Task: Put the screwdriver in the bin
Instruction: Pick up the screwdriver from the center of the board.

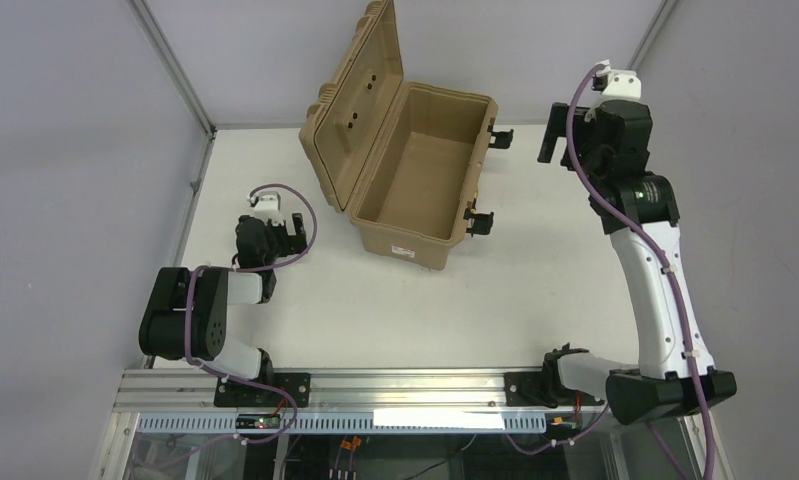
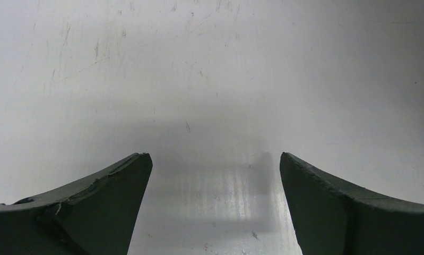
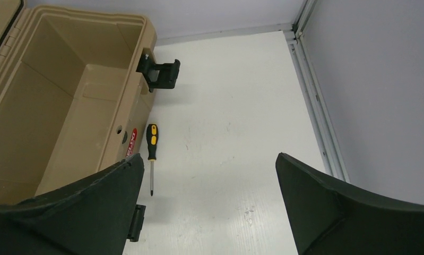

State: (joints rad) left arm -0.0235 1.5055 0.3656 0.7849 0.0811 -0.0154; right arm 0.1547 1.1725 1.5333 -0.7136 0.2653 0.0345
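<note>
Now, right tool (image 3: 209, 156): jaws wide apart with nothing between them, held high over the table (image 3: 236, 106), just beside the bin (image 3: 119, 122).
Left tool (image 2: 215, 155): jaws also apart and empty, low over bare table, well apart from the bin.
Screwdriver (image 3: 152, 151): lies flat on the table just beside the bin's latch-side wall, near the red label (image 3: 131, 143). Its shaft points toward the right tool. It is not yet in the bin.
Handling: probably light and stiff. The thin shaft looks slick and sits low, so it makes a poor hold.
Hold: across the yellow-and-black handle, the thickest part, with the fingers brought right down to the table.
Bin state: lid (image 1: 360, 90) stands open, and the visible inside is bare.
Right wrist view: the only one that shows the screwdriver plainly, with a latch (image 3: 159, 74) beyond it.
Top view: shows both arms and the whole bin, but I cannot pick out the screwdriver; it may be too small there.
Left wrist view: shows only table.
</note>
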